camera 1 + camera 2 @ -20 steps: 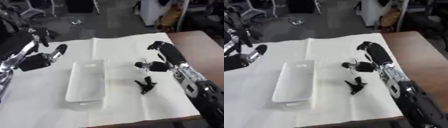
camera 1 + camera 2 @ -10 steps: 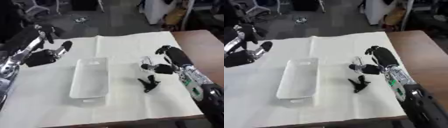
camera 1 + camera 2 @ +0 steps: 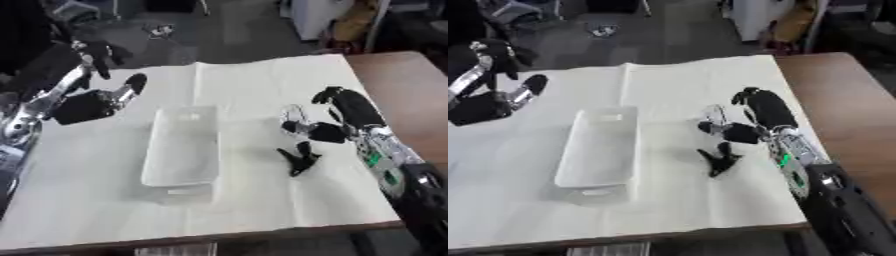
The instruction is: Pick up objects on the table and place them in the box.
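A clear plastic box (image 3: 181, 150) lies lengthwise in the middle of the white cloth. To its right a black clip-like object (image 3: 297, 159) rests on the cloth. Just above that object is my right hand (image 3: 337, 117), fingers curled, near a small pale, shiny thing (image 3: 293, 119) on the cloth. What that thing is I cannot make out. My left hand (image 3: 87, 105) hovers left of the box's far end, open, fingers pointing roughly level and holding nothing.
The white cloth (image 3: 236, 85) covers most of a brown table (image 3: 411, 80), whose bare wood shows at the right. Dark floor with chairs and clutter lies beyond the far edge. The cloth's front edge runs along the bottom.
The whole picture has shifted a little, so the camera moved. My right hand has come down a little towards the pale thing on the cloth. The left hand has barely moved.
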